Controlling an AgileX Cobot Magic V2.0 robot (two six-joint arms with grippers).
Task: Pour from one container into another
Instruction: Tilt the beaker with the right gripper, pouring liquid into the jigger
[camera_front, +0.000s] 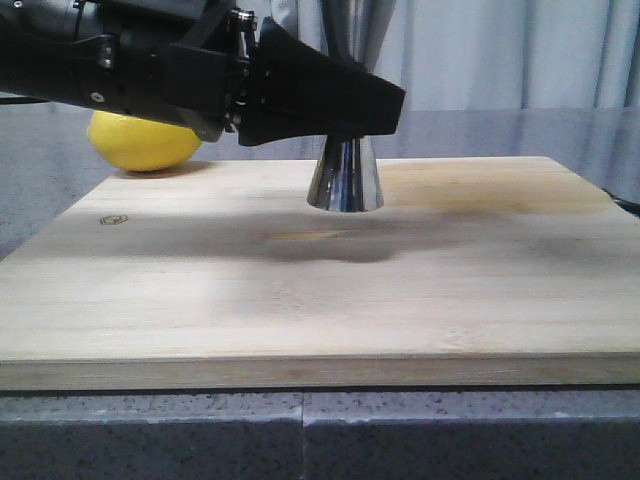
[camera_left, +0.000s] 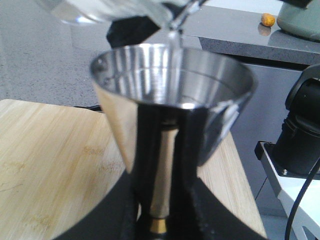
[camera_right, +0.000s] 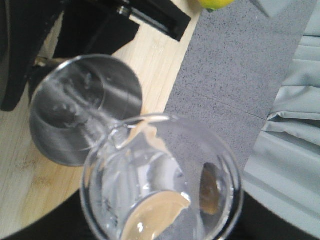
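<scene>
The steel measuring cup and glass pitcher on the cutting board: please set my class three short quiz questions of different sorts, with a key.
1. True or false: the left gripper holds the steel measuring cup by its narrow waist.
2. Multiple choice: where is the lemon? A) inside the cup B) on the grey counter beyond the wooden cutting board's far left corner C) in the pitcher.
3. Fill the gap: in the right wrist view, clear liquid runs from the spout of the glass pitcher into the ____.

Key: 1 true; 2 B; 3 cup.
</scene>
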